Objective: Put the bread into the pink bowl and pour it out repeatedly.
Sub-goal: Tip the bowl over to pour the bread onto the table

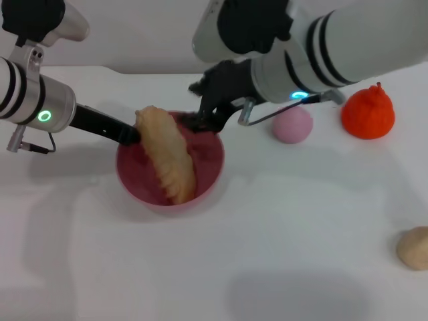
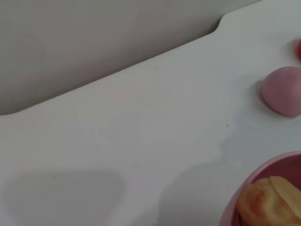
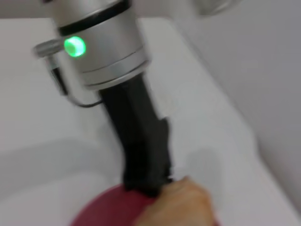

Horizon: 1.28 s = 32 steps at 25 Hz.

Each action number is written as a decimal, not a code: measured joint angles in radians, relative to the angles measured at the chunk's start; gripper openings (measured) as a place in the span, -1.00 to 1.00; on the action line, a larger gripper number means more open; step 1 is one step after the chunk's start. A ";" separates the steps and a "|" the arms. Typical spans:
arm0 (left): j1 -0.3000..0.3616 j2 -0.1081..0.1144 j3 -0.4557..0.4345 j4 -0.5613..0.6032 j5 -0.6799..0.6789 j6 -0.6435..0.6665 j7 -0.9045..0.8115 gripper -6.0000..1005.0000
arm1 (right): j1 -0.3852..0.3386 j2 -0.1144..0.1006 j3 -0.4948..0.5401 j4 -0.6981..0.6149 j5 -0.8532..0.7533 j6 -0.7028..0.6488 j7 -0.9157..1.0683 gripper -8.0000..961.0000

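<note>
The pink bowl (image 1: 208, 175) stands left of centre on the white table. The bread (image 1: 170, 157) leans in it, pale tan ridged side showing, its upper end sticking up over the bowl's left rim. My left gripper (image 1: 131, 136) is shut on the bowl's left rim, beside that upper end. My right gripper (image 1: 200, 123) is at the bowl's far rim, with its fingers opening. The left wrist view shows the bowl's rim (image 2: 263, 174) and one end of the bread (image 2: 268, 205). The right wrist view shows the left gripper (image 3: 150, 186) at the bowl's rim beside the bread (image 3: 181, 202).
A small pink ball (image 1: 292, 125) lies right of the bowl, under my right arm; it also shows in the left wrist view (image 2: 283, 91). An orange knitted fruit (image 1: 368, 112) is at the far right. A beige lump (image 1: 414, 247) sits at the right edge.
</note>
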 joint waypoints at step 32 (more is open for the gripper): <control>0.012 -0.001 0.077 -0.019 -0.114 -0.106 0.002 -0.90 | -0.531 0.002 -0.131 0.015 0.340 -1.510 0.038 0.09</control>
